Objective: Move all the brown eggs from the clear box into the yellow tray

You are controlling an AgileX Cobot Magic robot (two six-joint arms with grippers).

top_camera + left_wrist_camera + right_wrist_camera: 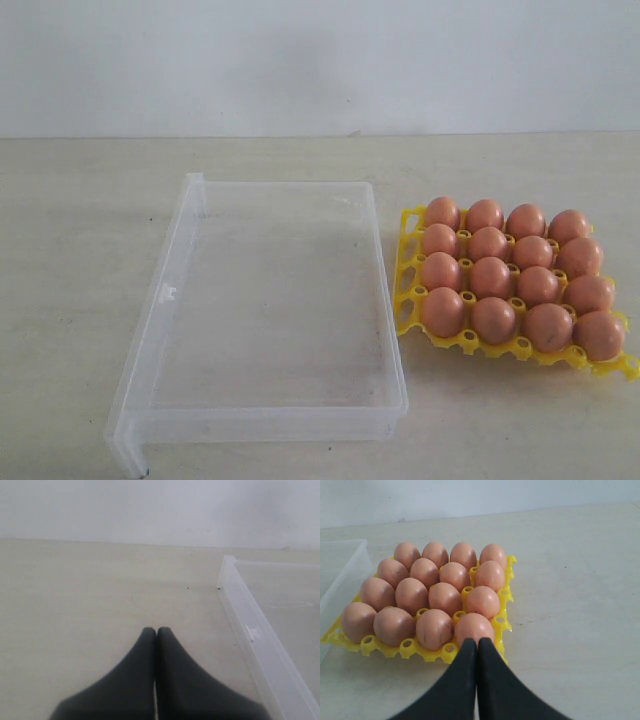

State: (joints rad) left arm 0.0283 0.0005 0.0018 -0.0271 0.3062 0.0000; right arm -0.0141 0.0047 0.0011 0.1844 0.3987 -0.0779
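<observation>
Several brown eggs fill every cup of the yellow tray, which lies on the table right of the clear box. The box holds nothing. In the right wrist view the brown eggs sit in the yellow tray just beyond my right gripper, which is shut on nothing, its black fingertips pressed together in front of the nearest corner egg. My left gripper is shut and empty over bare table, with a wall of the clear box to one side. Neither arm shows in the exterior view.
A pale beige tabletop runs back to a plain white wall. Bare table lies left of the box and in front of the tray.
</observation>
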